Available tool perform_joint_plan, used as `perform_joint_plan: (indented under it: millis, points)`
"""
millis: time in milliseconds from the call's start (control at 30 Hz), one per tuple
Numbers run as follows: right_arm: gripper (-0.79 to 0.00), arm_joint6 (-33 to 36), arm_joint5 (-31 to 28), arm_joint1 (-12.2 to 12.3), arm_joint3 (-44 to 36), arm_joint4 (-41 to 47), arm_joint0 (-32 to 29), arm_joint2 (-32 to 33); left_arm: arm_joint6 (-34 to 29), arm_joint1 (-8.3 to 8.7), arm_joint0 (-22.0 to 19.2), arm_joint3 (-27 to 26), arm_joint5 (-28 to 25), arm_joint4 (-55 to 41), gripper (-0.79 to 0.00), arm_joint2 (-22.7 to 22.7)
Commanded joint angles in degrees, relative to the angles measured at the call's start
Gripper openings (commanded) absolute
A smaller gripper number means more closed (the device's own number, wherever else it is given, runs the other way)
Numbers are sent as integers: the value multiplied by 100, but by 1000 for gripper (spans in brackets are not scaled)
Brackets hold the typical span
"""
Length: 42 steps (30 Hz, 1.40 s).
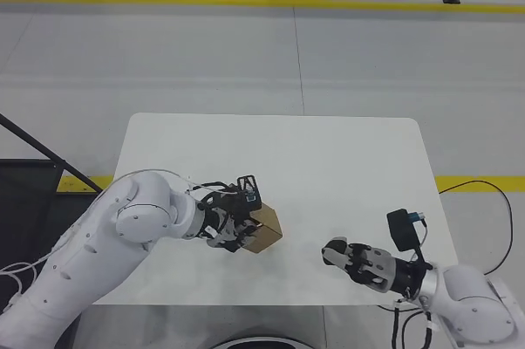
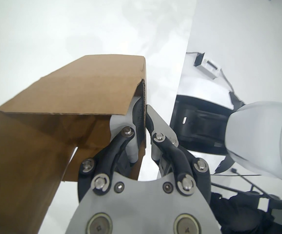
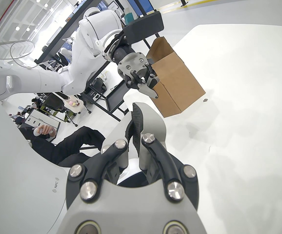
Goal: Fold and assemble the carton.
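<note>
Left arm (image 1: 114, 236): we see glossy white rounded shells, black at the wrist.
Left pincer (image 2: 145, 113): we note a grey plate, black link bars, silver screws.
Right pincer (image 3: 141, 113): we find a matching build, ribbed black pads (image 3: 136, 118).

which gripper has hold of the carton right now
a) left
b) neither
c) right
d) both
a: the left gripper has its jaws shut on one wall of the carton, while the right gripper sits apart from it with nothing between its jaws.
</note>
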Motion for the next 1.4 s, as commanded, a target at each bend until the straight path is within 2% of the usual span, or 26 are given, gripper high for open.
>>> perform_joint_plan:
  millis: [0, 267, 367, 533, 700, 833, 933, 1067, 1133, 1300, 1367]
  points:
    - [-785, 2, -14, 4, 15, 4, -8, 14, 7, -1, -6, 0, 25, 13, -785, 2]
    - [-785, 22, -69, 13, 191, 95, 78, -49, 7, -1, -6, 0, 25, 13, -785, 2]
    - [-785, 51, -47, 13, 224, 106, 164, -122, -112, -10, 40, -197, 268, 948, -785, 248]
    - [-785, 41, -61, 16, 274, 116, 205, -168, -443, -91, -243, -453, 133, 1897, -785, 756]
    - [-785, 18, -105, 20, 319, 105, 185, -196, -495, -151, -793, -432, 52, 2865, -785, 1671]
    - [-785, 13, -106, 25, 319, 103, 173, -203, -392, -165, -1548, -138, -52, 3133, -785, 2694]
    - [-785, 5, -110, 30, 321, 98, 164, -202, -298, -191, -2209, 103, -146, 2988, -785, 3476]
    - [-785, 9, -130, 35, 358, 114, 168, -216, -239, -275, -2989, 418, -205, 2514, -785, 4244]
    - [-785, 13, -132, 37, 376, 119, 176, -223, -215, -330, -3293, 556, -229, 2293, -785, 4511]
    - [-785, 16, -116, 44, 402, 130, 192, -226, -109, -439, -3401, 766, -334, 2008, -785, 4511]
    - [-785, 18, -115, 47, 404, 136, 197, -227, -88, -469, -3409, 825, -356, 1972, -693, 4511]
